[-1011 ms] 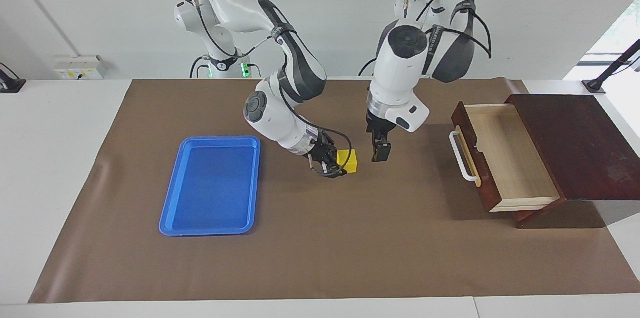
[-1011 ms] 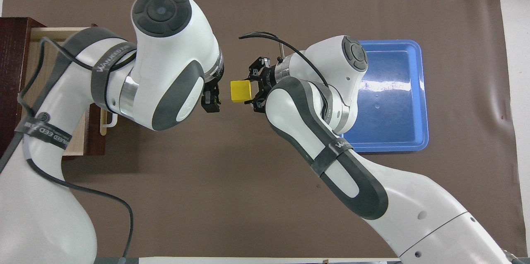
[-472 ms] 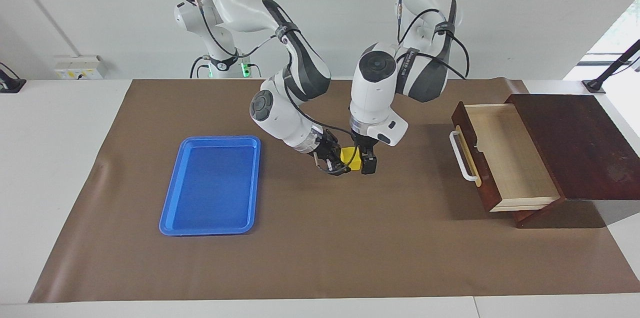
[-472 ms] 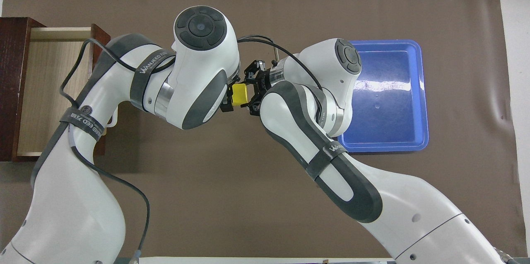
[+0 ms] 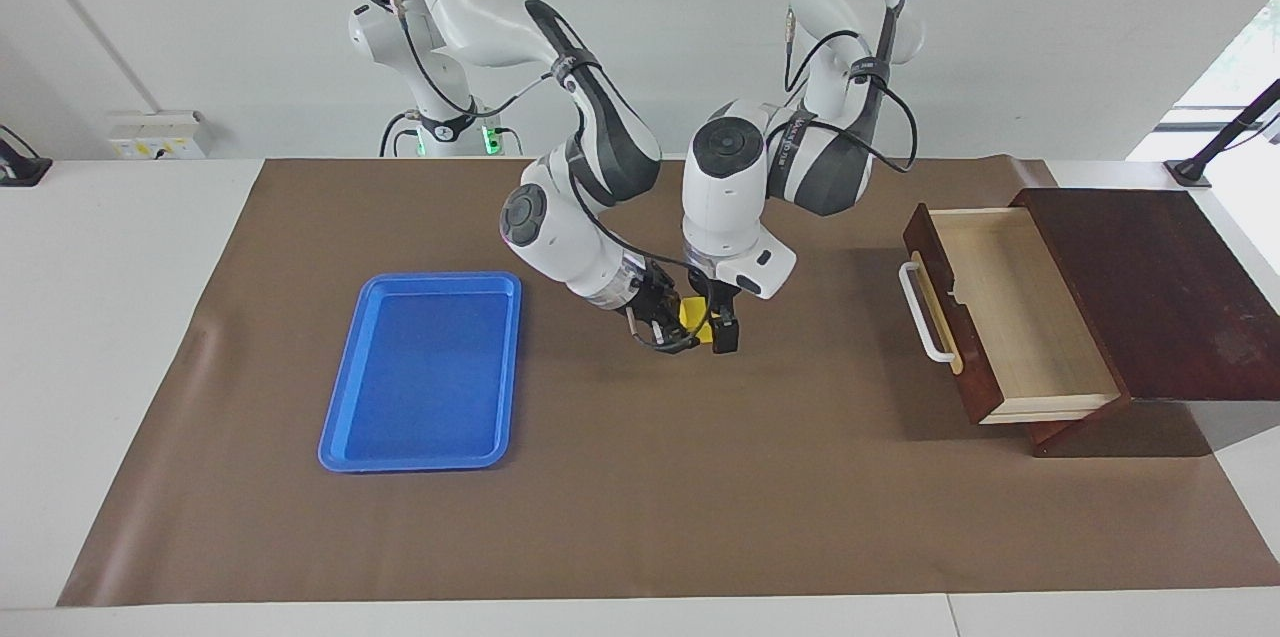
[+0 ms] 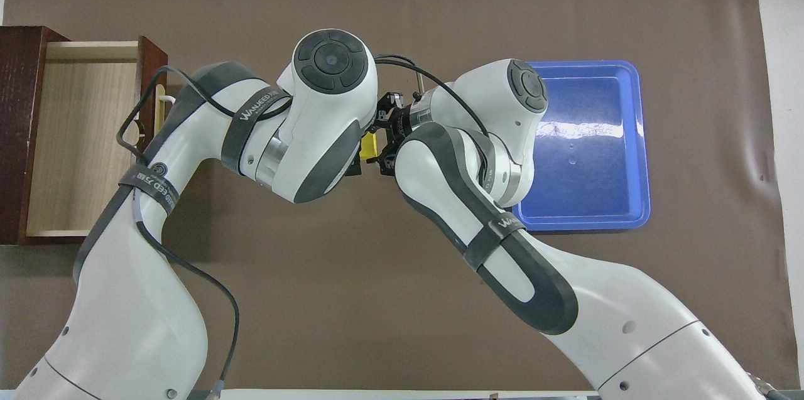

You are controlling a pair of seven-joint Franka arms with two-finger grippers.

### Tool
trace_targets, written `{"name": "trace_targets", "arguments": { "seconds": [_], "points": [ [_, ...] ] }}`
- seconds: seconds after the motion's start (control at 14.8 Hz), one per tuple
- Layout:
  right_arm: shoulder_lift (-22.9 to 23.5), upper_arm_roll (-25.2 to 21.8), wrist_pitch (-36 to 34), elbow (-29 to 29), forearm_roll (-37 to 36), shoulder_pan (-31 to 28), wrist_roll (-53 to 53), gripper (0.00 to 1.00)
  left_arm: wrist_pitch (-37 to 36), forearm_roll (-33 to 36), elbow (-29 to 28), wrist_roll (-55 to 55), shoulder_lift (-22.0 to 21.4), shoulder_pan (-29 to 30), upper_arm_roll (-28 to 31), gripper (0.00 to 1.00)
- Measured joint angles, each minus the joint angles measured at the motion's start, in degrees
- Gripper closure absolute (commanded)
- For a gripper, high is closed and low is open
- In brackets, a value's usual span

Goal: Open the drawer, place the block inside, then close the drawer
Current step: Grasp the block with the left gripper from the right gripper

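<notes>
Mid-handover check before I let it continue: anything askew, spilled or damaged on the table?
Nothing stands out. The small yellow cube is gripped by the right gripper, with the open left gripper at it. The dark wooden drawer is open; the flat blue plastic tray lies flat.

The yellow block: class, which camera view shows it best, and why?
The facing view: the block shows between the right gripper, shut on it, and the open left gripper. In the overhead view only a yellow sliver shows beneath the arms.

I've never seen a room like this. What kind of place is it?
Probably a robot lab: two white robot arms work at a table with a brown mat, a blue tray and a wooden drawer.
</notes>
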Motion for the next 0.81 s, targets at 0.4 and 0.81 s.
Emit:
{"name": "trace_targets", "arguments": {
  "seconds": [0.4,0.81],
  "points": [
    [0.0,-0.1,0.0,0.0,0.0,0.0,0.0,1.0,0.1,0.1,-0.7,0.0,0.0,-0.3,-0.1,0.16],
    [0.1,-0.3,0.6,-0.1,0.0,-0.2,0.0,1.0,0.3,0.3,-0.9,0.1,-0.2,-0.6,-0.4,0.95]
  ]
}}
